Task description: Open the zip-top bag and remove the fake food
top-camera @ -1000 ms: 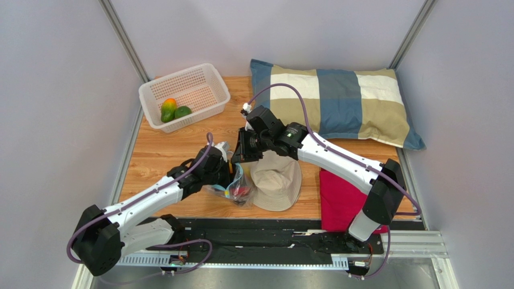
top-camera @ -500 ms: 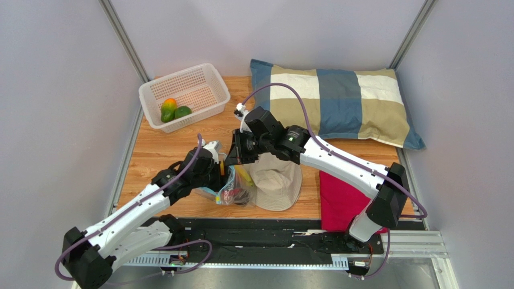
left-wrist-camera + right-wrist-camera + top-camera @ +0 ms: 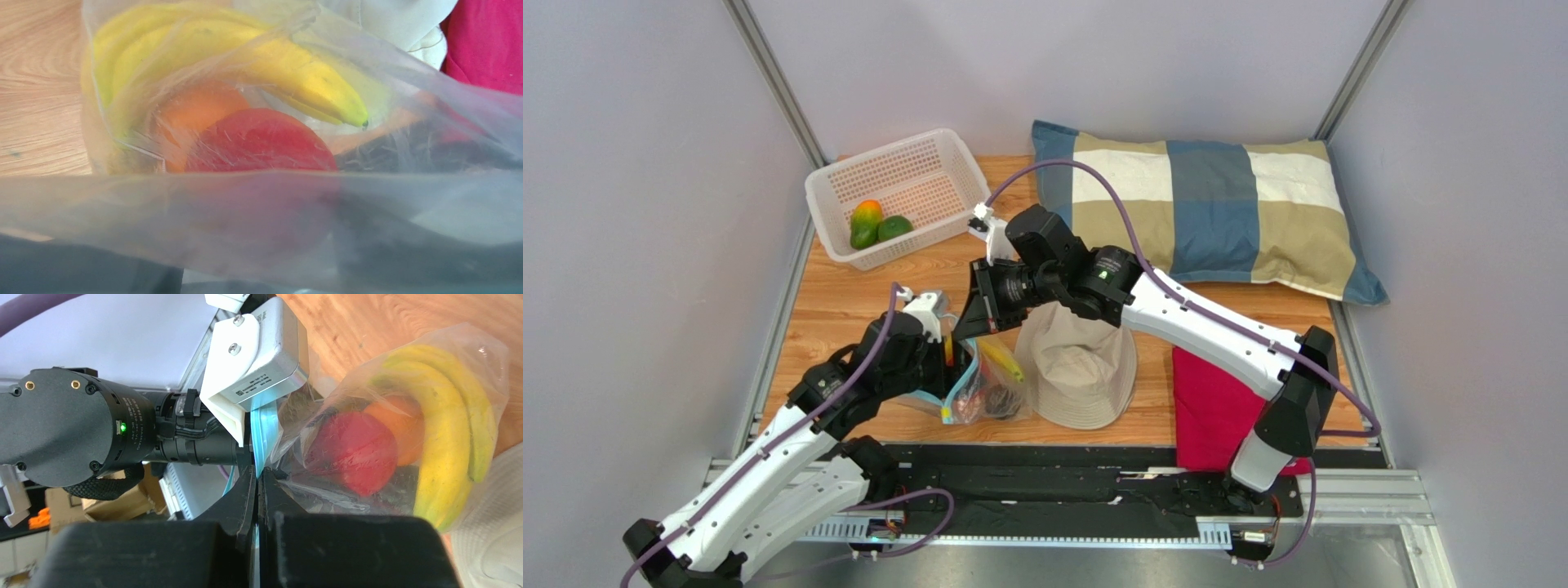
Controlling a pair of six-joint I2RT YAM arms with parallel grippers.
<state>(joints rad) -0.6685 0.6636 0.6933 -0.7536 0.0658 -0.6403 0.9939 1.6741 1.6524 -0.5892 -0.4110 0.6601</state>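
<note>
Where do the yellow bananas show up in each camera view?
Top external: bananas centre-left, inside the zip-top bag, just left of the beige hat.
Left wrist: upper middle, seen through the plastic.
Right wrist: right side, curving top to bottom.
Shared landmark: the hat, top right in left wrist, bottom right corner in right wrist.

Clear crinkled plastic zip-top bag [image 3: 399, 435], glossy plastic fake food [image 3: 258, 141], wood-grain table [image 3: 842, 306], mesh plastic basket [image 3: 934, 233], cloth pillow [image 3: 1210, 208]

Right arm [image 3: 1210, 325] reaches left across centre, right gripper [image 3: 256, 478] pinched closed on the bag [image 3: 393, 386] rim. Left arm [image 3: 787, 429] extends forward, left gripper [image 3: 949, 365] spread wide.
</note>
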